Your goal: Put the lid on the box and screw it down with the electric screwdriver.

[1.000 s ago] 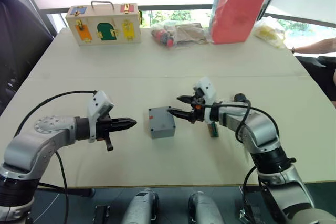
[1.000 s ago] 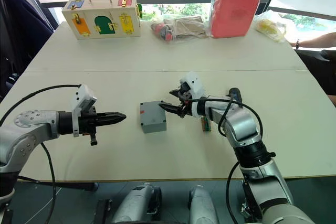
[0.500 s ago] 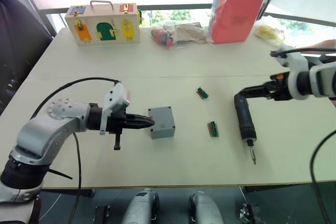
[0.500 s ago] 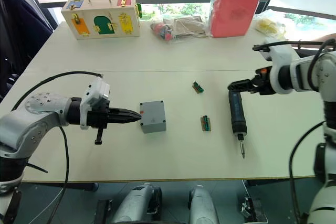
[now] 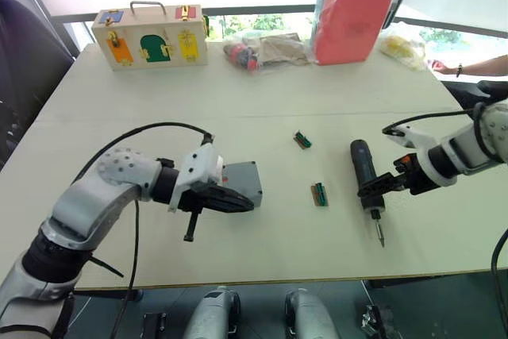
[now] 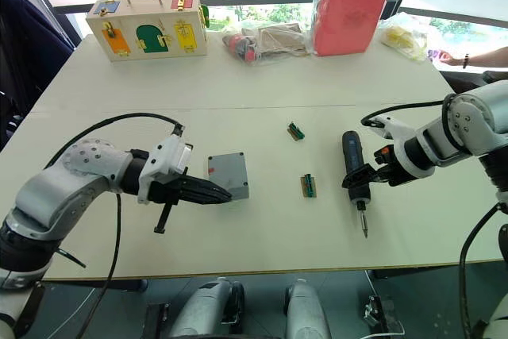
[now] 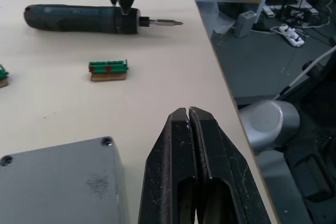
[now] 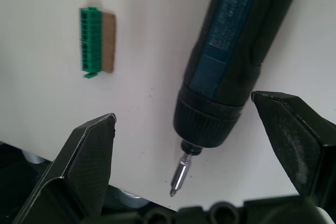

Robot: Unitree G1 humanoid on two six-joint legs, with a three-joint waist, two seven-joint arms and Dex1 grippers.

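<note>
Here the left gripper (image 6: pixel 225 194), jaws together, lies just beside the box (image 6: pixel 227 175), while the right gripper (image 8: pixel 202 145), jaws apart, straddles the screwdriver (image 6: pixel 353 172), well right of the box.

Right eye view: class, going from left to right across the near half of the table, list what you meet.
Left end effector → box → nearer green block → electric screwdriver → right end effector.
</note>
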